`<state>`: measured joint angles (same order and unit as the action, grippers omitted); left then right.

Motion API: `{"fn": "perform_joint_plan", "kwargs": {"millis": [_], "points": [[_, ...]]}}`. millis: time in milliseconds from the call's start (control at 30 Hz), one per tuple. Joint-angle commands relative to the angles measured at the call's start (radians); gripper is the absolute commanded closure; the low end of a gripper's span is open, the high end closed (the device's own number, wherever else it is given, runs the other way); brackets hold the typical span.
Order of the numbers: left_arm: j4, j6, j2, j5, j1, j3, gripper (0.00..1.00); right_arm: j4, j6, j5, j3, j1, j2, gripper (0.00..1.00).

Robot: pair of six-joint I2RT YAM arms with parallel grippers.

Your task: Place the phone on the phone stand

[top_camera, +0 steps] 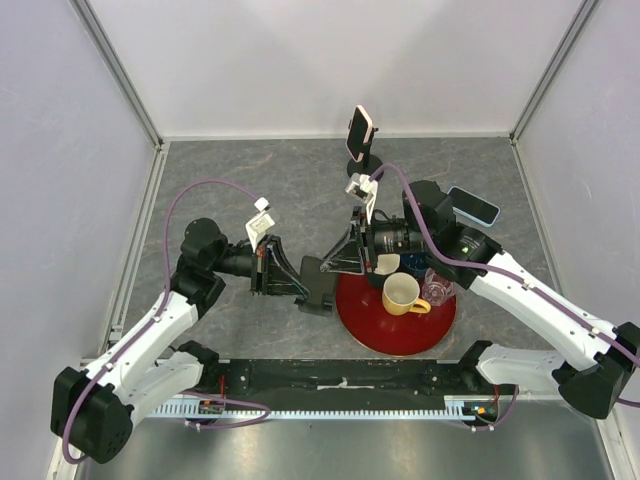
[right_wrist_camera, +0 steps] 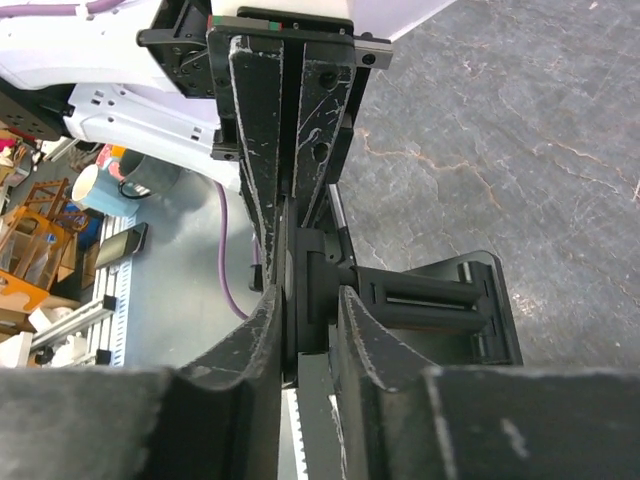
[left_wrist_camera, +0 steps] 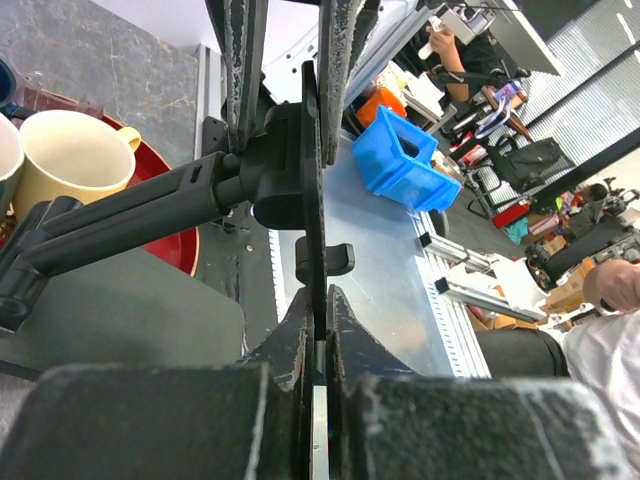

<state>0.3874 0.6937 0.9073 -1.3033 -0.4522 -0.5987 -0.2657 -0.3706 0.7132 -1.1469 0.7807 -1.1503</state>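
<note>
While the left gripper [top_camera: 300,280] clamps the stand [right_wrist_camera: 430,300] and the right gripper [right_wrist_camera: 308,300] straddles it, grip unclear, the rigid, likely slick phone [top_camera: 473,205] wants pinching across its edges.

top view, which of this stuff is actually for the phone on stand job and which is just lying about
For the job: phone stand, gripped by left gripper, with right gripper around it but not yet closed; blue phone, lying flat, likely the one to place.
Lying about: red plate, yellow mug, white cup, clear glass; pink phone, upright at the back, seemingly on a second stand.
</note>
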Motion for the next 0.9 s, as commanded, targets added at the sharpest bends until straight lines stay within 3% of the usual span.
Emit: {"fn": "perform_joint_plan", "kwargs": {"millis": [0,100,233,267,300,367,400,500,600,733,867], "points": [[-0.001,-0.059,0.008,-0.008,-0.003,-0.018,0.98,-0.017,0.041,-0.009,-0.034,0.008,-0.011,0.84],[-0.010,-0.060,0.012,0.012,-0.003,-0.029,0.98,-0.023,0.050,-0.029,-0.025,0.008,-0.006,1.00],[-0.115,-0.123,0.025,0.071,0.001,-0.059,0.96,0.016,0.030,-0.090,0.005,0.008,0.024,1.00],[-0.140,-0.137,0.030,0.088,0.004,-0.067,0.91,0.026,0.021,-0.124,0.015,0.006,0.034,1.00],[-0.156,-0.144,0.034,0.123,0.009,-0.079,0.74,0.042,0.013,-0.197,0.035,0.008,0.056,1.00],[-0.188,-0.143,0.039,0.160,0.036,-0.090,0.60,0.086,-0.030,-0.305,0.061,0.006,0.079,1.00],[-0.202,-0.148,0.035,0.206,0.049,-0.099,0.40,0.100,-0.042,-0.393,0.081,0.006,0.099,1.00],[-0.321,-0.186,0.009,0.330,0.108,-0.140,0.27,0.129,-0.079,-0.536,0.088,0.008,0.112,1.00],[-0.468,-0.203,-0.019,0.509,0.171,-0.182,0.22,0.135,-0.117,-0.817,0.082,0.000,0.119,1.00],[-0.541,-0.243,-0.030,0.619,0.187,-0.185,0.22,0.175,-0.163,-1.150,0.084,-0.052,0.095,1.00],[-0.556,-0.290,-0.051,0.659,0.187,-0.151,0.22,0.287,-0.221,-1.196,0.102,-0.138,-0.014,1.00]]}}
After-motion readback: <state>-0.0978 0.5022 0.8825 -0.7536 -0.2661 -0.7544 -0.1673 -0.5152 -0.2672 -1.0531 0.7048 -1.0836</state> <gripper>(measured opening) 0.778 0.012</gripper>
